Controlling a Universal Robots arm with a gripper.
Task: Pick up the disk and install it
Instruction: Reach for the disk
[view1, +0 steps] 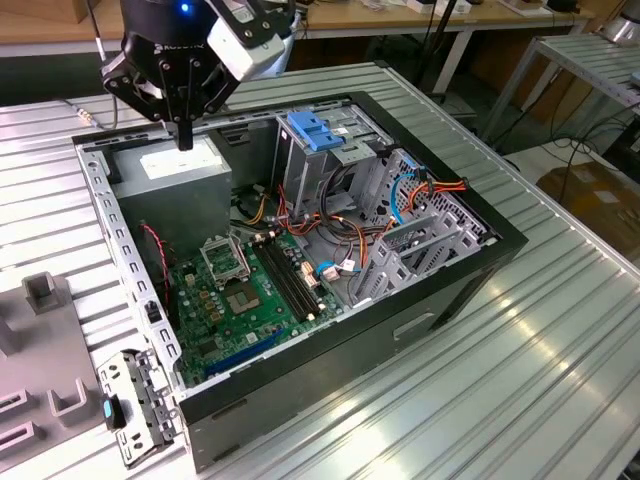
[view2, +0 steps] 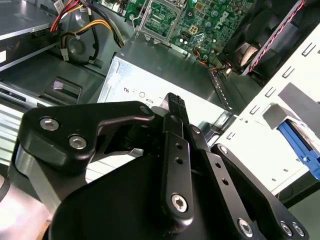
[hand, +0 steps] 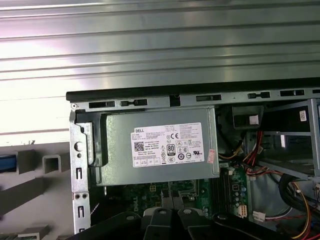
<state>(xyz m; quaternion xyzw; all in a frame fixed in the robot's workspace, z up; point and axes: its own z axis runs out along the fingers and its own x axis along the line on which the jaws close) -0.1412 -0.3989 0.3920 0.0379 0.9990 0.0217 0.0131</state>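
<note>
At the upper left of the exterior view, the black two-fingered robot gripper (view1: 185, 142) is seen over the big grey metal box with a white sticker (view1: 190, 172), which sits in the upper left corner of the open black computer case (view1: 500, 240). The slim black fingers (view2: 173, 107) are pressed together with nothing between them, as is shown in the second wrist view. The same grey box is seen from above in the first wrist view (hand: 160, 145), set just inside the case wall, with the green circuit board (view1: 240, 290) next to it. A blue plastic ribbed latch piece (view1: 315, 130) is mounted on top of the grey metal drive cage (view1: 400, 255) at upper centre of the exterior view. To its right, loose blue and orange cables lie over the perforated metal. The flat metal hard disk cannot be picked out with certainty. The case lies on a ribbed metal table (view1: 540, 380), with a grey moulded fixture (view1: 45, 290) at lower left
</note>
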